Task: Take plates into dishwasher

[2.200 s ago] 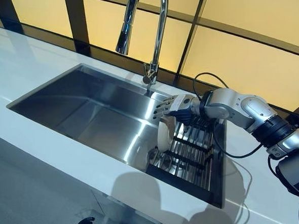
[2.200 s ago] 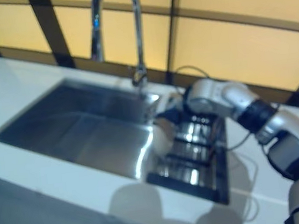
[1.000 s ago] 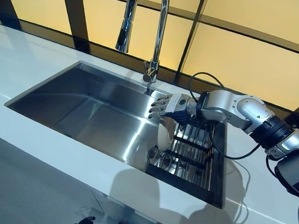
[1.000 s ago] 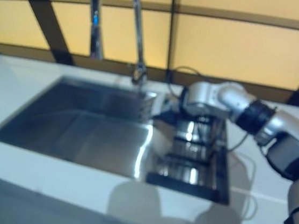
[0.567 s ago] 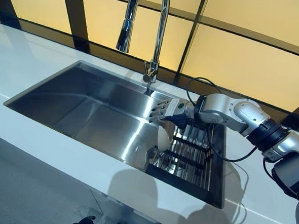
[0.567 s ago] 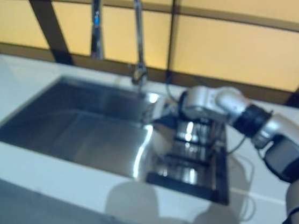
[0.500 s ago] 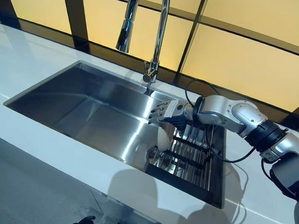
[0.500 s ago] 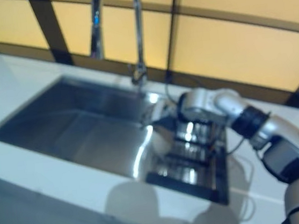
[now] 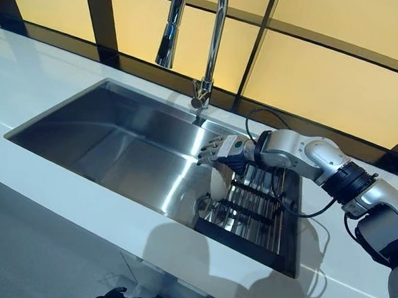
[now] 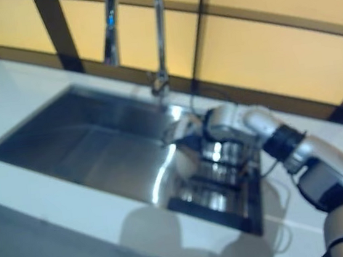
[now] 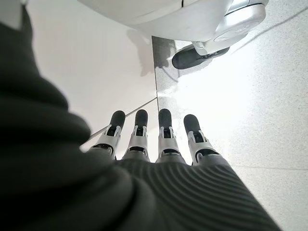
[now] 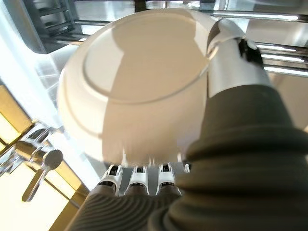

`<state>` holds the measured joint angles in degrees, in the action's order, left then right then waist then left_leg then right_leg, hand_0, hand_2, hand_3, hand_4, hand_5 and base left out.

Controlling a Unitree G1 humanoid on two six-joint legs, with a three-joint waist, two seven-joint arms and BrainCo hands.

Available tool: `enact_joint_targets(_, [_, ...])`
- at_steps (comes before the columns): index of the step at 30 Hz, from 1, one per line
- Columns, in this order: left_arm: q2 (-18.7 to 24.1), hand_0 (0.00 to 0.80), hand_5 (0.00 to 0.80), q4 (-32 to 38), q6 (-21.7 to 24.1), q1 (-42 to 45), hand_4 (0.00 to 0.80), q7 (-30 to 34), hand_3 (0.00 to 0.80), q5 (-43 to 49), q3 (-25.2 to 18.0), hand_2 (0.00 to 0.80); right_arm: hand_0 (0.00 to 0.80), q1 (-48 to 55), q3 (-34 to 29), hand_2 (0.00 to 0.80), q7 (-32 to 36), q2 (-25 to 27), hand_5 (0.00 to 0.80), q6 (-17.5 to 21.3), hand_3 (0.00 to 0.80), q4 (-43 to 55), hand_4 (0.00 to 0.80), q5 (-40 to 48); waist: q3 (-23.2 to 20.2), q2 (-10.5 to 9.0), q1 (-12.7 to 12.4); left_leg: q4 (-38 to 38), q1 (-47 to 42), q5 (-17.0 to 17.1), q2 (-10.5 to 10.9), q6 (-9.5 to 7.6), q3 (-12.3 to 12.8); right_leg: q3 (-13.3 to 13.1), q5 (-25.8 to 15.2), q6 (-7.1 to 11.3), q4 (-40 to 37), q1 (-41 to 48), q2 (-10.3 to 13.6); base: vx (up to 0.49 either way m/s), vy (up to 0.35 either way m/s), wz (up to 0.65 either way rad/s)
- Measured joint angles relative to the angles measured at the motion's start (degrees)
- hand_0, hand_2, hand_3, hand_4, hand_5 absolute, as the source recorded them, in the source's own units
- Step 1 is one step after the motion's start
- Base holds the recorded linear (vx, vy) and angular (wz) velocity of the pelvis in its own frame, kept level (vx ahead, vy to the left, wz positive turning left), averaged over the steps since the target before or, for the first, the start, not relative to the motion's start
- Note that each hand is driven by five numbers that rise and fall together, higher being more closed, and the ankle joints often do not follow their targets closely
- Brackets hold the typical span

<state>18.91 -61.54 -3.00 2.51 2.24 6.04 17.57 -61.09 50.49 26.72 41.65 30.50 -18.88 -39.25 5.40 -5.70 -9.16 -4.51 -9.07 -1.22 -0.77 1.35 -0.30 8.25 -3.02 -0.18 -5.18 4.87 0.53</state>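
As far as I can judge, this is right at the start of the job, nothing has gone into a dishwasher yet and no dishwasher shows in any view. The one plate (image 9: 218,185) I can see is a white one standing on edge at the sink-side end of the black drying rack (image 9: 252,216), which sits inside the steel sink (image 9: 105,143) on its right end, below the tall tap (image 9: 192,34).

The right hand (image 9: 224,150) is reaching over the top of that plate. In its own wrist view the plate (image 12: 139,86) fills most of the frame, the fingers (image 12: 137,175) go down one face of it and the thumb (image 12: 231,57) sits on the rim on the other side. So it looks like the hand is closing round the plate's edge in a pinch, though I can't say how firm the hold is. The plate looks to be seated in the rack, not lifted.

The left hand (image 11: 154,139) is hanging down by the floor with its fingers straight and relaxed, holding nothing.

What's left, in my reading: basically everything. Lift the plate clear of the rack slots without scraping it, carry it away from the white surface (image 9: 48,79) and find the dishwasher, wherever that is. If there are more plates, I can't see them from here.
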Motion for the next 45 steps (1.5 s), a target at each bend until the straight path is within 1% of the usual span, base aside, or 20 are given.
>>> enact_joint_targets(1, [0.1, 0.0, 0.0, 0.0, 0.0, -0.1, 0.0, 0.0, 0.0, 0.0, 0.0, 0.0, 0.502, 0.1, 0.0, 0.502, -0.3, -0.1, 0.502, 0.0, 0.502, 0.0, 0.502, 0.0, 0.4, -0.04, 0.0, 0.0, 0.0, 0.0, 0.0, 0.0, 0.0, 0.0, 0.0, 0.0, 0.0, 0.0, 0.0, 0.0, 0.0, 0.0])
enact_joint_targets(3, [0.1, 0.0, 0.0, 0.0, 0.0, -0.3, 0.0, 0.0, 0.0, 0.0, 0.0, 0.0, 0.725, 0.1, -0.1, 0.725, -1.1, -0.2, 0.725, -0.6, 0.725, 0.3, 0.725, 0.0, 0.5, -0.08, -0.1, 0.0, 0.2, 0.0, 0.0, 0.0, -0.1, 0.0, 0.0, 0.0, 0.0, -0.1, 0.0, 0.0, 0.0, 0.0])
enact_joint_targets(4, [0.1, 0.0, 0.0, 0.0, 0.0, -0.4, 0.0, 0.0, 0.0, 0.0, 0.0, 0.0, 0.8, 0.1, -0.1, 0.8, -1.0, -0.2, 0.8, -0.6, 0.8, 0.1, 0.8, 0.0, 0.5, -0.09, -0.2, 0.0, 0.2, 0.0, 0.0, 0.0, -0.1, 0.0, 0.0, 0.0, 0.0, -0.1, 0.0, 0.0, 0.0, 0.0])
enact_joint_targets(12, [0.3, 0.0, 0.0, 0.0, 0.0, -0.6, 0.0, 0.0, 0.0, 0.0, 0.5, 0.0, 0.8, 0.5, -0.1, 0.8, -0.6, 0.3, 0.8, -0.6, 0.8, -0.5, 0.8, -0.1, 0.6, -0.09, 0.1, 0.2, 0.7, 0.0, 0.0, 0.01, -0.1, 0.1, 0.0, 0.0, 0.0, -0.6, 0.0, 0.0, 0.0, 0.0])
enact_joint_targets(17, [0.3, 0.0, 0.0, 0.1, 0.0, -1.1, 0.0, 0.0, 0.0, 0.0, 0.4, 0.0, 0.8, 0.7, 0.0, 0.8, -0.6, 0.3, 0.8, -0.6, 0.8, -0.6, 0.8, -0.1, 2.0, -0.15, 0.1, 0.2, 0.8, 0.1, 0.0, 0.09, -0.2, 0.1, 0.0, -0.01, 0.0, -0.7, -0.1, 0.0, 0.0, 0.0])
enact_joint_targets(20, [0.3, 0.0, 0.0, 0.3, 0.0, -1.2, 0.0, 0.0, 0.0, 0.0, 0.4, 0.0, 0.8, 0.7, 0.0, 0.8, -0.7, 0.4, 0.8, -0.6, 0.8, -0.6, 0.8, -0.1, 2.1, -0.2, 0.1, 0.1, 0.8, 0.1, 0.0, 0.08, -0.2, 0.1, 0.0, -0.05, 0.0, -0.8, -0.1, 0.0, 0.0, 0.0])
enact_joint_targets(28, [0.3, 0.0, 0.0, 0.5, 0.0, -1.2, 0.0, 0.0, 0.0, 0.0, 0.4, 0.0, 0.8, 0.7, -0.1, 0.8, -0.7, 2.5, 0.8, -0.6, 0.8, -0.6, 0.8, -0.1, 2.1, -0.21, 0.1, 0.0, 1.0, 0.1, 0.0, 0.08, -0.2, 0.1, -0.1, -0.21, 0.0, -1.0, -0.1, -0.002, 0.004, 0.0])
enact_joint_targets(35, [0.4, 0.0, 0.0, 0.8, 0.0, -1.1, 0.0, 0.1, 0.0, 0.0, 0.4, 0.0, 0.8, 0.7, -0.2, 0.8, -0.7, 9.5, 0.8, 0.4, 0.8, -0.1, 0.8, -1.7, 2.1, -0.28, 0.3, -0.1, 0.7, 0.1, 0.0, 0.07, 0.1, -0.3, -0.2, -0.21, 0.0, -0.9, 0.0, -0.012, 0.061, -0.01])
enact_joint_targets(39, [0.4, 0.0, 0.0, 0.8, 0.2, -1.0, 0.0, 0.2, 0.0, 0.0, 0.4, 0.0, 0.8, 0.7, -0.6, 0.8, -1.4, 13.5, 0.8, 0.8, 0.8, 0.5, 0.8, -3.9, 2.1, -0.31, 0.9, -0.3, 0.5, 0.1, 0.0, 0.02, 0.5, -1.1, -0.3, -0.18, 0.2, -1.0, -0.1, -0.027, 0.095, -0.09])
enact_joint_targets(42, [0.4, 0.0, 0.0, 0.8, 0.6, -0.6, 0.0, 0.2, 0.0, 0.0, 0.4, 0.0, 0.8, 0.6, -1.9, 0.8, -3.6, 14.8, 0.8, 1.1, 0.8, 1.0, 0.8, -5.8, 2.0, -0.33, 2.3, -0.3, 0.2, 0.0, 0.1, -0.04, 1.7, -1.8, -0.5, -0.09, 0.2, -1.1, -0.1, -0.025, 0.125, -0.14])
enact_joint_targets(43, [0.4, 0.0, 0.0, 0.8, 0.8, -0.6, 0.0, 0.2, 0.0, 0.0, 0.4, 0.0, 0.8, 0.6, -2.4, 0.8, -4.4, 15.6, 0.8, 1.7, 0.8, 1.5, 0.8, -6.4, 2.0, -0.31, 2.4, -0.3, -0.1, 0.0, 0.1, -0.08, 2.0, -2.4, -0.6, -0.07, 0.2, -1.0, -0.1, -0.03, 0.125, -0.23])
enact_joint_targets(45, [0.4, 0.0, 0.0, 0.8, 1.1, -0.6, 0.0, 0.2, 0.0, 0.0, 0.4, 0.0, 0.8, 0.4, -3.3, 0.8, -6.9, 17.5, 0.8, 2.1, 0.8, 2.7, 0.8, -7.7, 1.9, -0.28, 3.6, -0.3, -0.3, -0.1, 0.1, -0.27, 2.9, -3.1, -0.8, 0.1, 0.3, -1.1, -0.2, -0.032, 0.115, -0.22])
